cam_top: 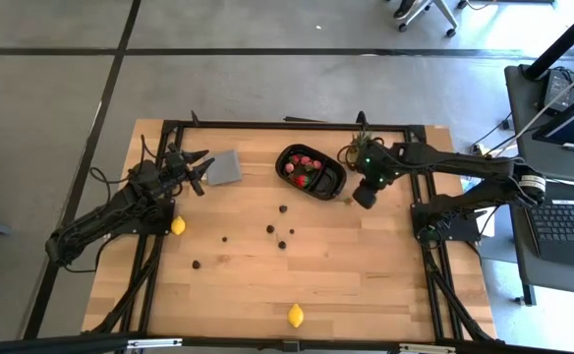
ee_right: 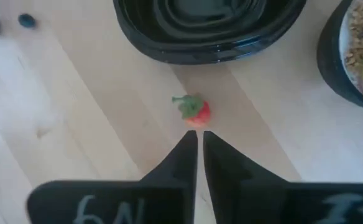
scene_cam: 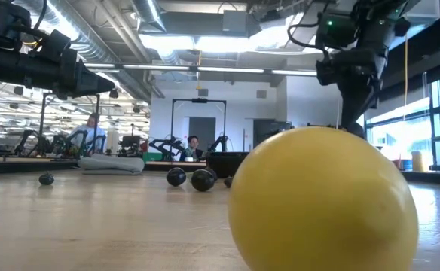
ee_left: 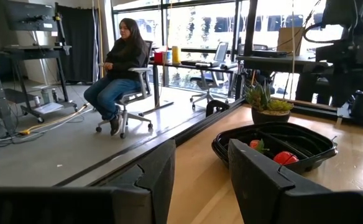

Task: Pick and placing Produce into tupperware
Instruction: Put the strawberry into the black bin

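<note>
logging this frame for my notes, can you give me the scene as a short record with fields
tray: black glossy oval plastic tray near the table's far edge, red strawberry pieces inside
loose strawberry: small red toy strawberry with green top on the wood beside the tray, just past the right gripper's tips
right gripper: shut, holding nothing, above the table by the tray
left gripper: raised over the far left of the table, holding nothing
lemons: two yellow toy lemons on the table
berries: dark berry bits scattered mid-table
</note>
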`<action>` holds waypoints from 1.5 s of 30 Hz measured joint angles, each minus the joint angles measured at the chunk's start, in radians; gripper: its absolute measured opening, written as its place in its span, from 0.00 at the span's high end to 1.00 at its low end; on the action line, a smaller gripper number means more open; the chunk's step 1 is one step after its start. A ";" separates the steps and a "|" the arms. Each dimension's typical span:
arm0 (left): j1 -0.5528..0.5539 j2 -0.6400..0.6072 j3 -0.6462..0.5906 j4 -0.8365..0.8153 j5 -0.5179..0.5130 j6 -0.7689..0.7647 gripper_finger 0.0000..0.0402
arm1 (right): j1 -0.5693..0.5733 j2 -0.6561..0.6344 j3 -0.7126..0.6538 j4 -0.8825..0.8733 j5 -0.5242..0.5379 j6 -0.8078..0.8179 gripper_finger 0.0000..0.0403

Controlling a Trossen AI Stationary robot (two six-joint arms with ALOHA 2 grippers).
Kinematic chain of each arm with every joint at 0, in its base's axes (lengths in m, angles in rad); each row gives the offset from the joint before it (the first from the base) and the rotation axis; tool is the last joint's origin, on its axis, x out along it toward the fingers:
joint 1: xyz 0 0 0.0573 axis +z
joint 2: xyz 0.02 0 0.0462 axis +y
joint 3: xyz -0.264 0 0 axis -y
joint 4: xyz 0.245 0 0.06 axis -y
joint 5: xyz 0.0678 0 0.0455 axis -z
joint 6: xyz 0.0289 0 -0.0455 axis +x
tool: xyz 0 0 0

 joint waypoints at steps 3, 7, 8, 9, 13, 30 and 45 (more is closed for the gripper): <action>0.000 0.000 0.000 0.000 0.000 0.000 0.65 | 0.000 0.000 0.021 0.001 0.000 0.022 0.92; 0.000 0.000 0.000 0.000 0.000 0.000 0.65 | 0.000 0.000 0.045 0.000 0.001 0.004 0.92; 0.000 0.000 0.000 0.000 0.000 0.000 0.65 | 0.000 0.000 0.049 0.001 0.000 -0.010 0.92; 0.000 0.000 0.000 0.000 0.000 0.000 0.65 | 0.000 0.000 0.052 0.001 0.000 -0.022 0.92; 0.000 0.000 0.000 0.000 0.000 0.000 0.65 | 0.000 0.000 0.053 0.004 0.001 -0.036 0.92; 0.000 0.000 0.000 0.000 0.000 0.000 0.65 | 0.000 0.000 0.054 0.010 0.001 -0.035 0.62; 0.000 0.000 0.000 0.000 0.000 0.000 0.65 | 0.002 0.000 0.054 0.025 0.001 -0.035 0.58</action>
